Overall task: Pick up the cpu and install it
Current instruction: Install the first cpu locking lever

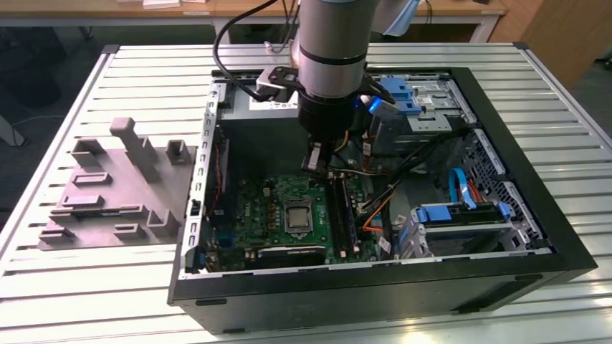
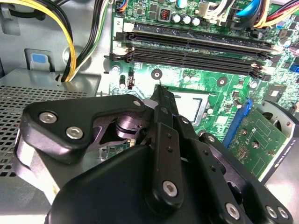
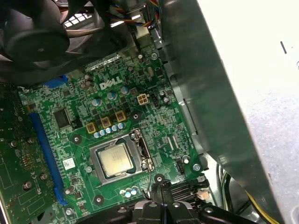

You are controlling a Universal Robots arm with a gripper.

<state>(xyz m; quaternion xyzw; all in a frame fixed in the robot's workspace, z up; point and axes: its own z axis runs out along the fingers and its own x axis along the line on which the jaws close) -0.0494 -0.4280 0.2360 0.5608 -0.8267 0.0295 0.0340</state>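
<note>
The cpu (image 3: 114, 158) lies flat in the metal-framed socket on the green motherboard, its pale silvery top facing up. It also shows in the exterior view as a pale square (image 1: 298, 216) and, partly hidden by the fingers, in the second wrist view (image 2: 190, 103). My gripper (image 1: 319, 168) hangs inside the open computer case, just above the board and to the far side of the socket. Its black fingers are closed together into a narrow tip in both wrist views (image 2: 160, 88) (image 3: 159, 186) with nothing visible between them. The socket's thin wire lever (image 3: 148, 179) ends right beside that tip.
A grey moulded tray (image 1: 105, 193) sits on the slatted table at the exterior view's left of the case. Memory slots (image 2: 196, 46), bundled cables (image 1: 383, 193), a blue drive cage (image 1: 459, 215) and the case walls (image 3: 210, 84) crowd around the socket.
</note>
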